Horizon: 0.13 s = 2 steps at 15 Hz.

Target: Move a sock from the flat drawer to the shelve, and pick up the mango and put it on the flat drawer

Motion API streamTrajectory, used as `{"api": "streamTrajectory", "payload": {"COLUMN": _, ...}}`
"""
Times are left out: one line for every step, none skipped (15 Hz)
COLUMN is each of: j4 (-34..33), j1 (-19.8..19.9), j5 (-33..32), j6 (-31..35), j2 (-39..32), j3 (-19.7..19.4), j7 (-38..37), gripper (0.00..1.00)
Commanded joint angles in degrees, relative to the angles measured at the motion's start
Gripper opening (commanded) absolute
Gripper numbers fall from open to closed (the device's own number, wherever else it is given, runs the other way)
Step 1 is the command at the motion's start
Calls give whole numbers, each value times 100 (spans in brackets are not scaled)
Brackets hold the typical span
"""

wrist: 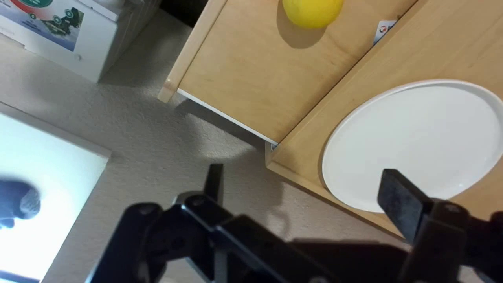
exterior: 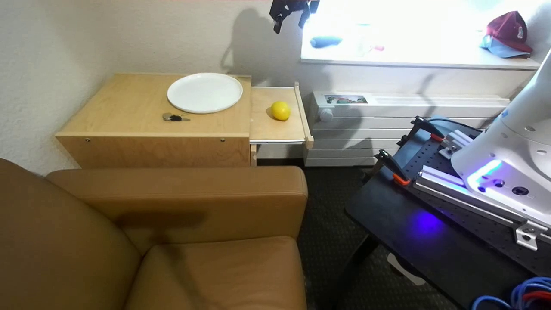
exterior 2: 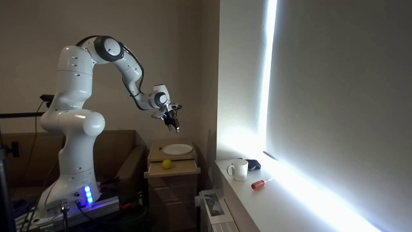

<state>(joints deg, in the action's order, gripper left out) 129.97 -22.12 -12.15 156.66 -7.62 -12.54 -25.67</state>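
Note:
A yellow round fruit, the mango (exterior: 280, 110), lies on the pulled-out wooden flat drawer (exterior: 269, 131). The fruit also shows in the wrist view (wrist: 312, 13) at the top edge and in an exterior view (exterior 2: 166, 164). A dark blue cloth bundle, apparently the sock (exterior: 326, 41), lies on the white windowsill shelf (exterior: 413, 63). It is partly in the wrist view (wrist: 19, 199) at the left, and behind the mug in an exterior view (exterior 2: 253, 164). My gripper (wrist: 301, 175) is open and empty, high above the cabinet's wall-side edge (exterior 2: 174, 130), apart from both objects.
A white plate (exterior: 205, 92) and keys (exterior: 174, 117) lie on the cabinet top (exterior: 125, 103) beside the drawer. A white mug (exterior 2: 240, 170) and red screwdriver (exterior 2: 258, 184) are on the sill, with a cap (exterior: 510, 32) farther along. A radiator (exterior: 400, 125) stands below; a brown couch (exterior: 181, 183) adjoins.

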Motion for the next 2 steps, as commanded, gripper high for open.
{"api": "streamTrajectory", "payload": {"j4": 89, "j1": 519, "j5": -110, "j6": -23, "j2": 146, "j3": 515, "j7": -59, "gripper": 100}}
{"api": "streamTrajectory", "payload": {"j4": 153, "j1": 532, "j5": -104, "j6": -23, "j2": 199, "j3": 532, "j7": -53, "gripper": 100}}
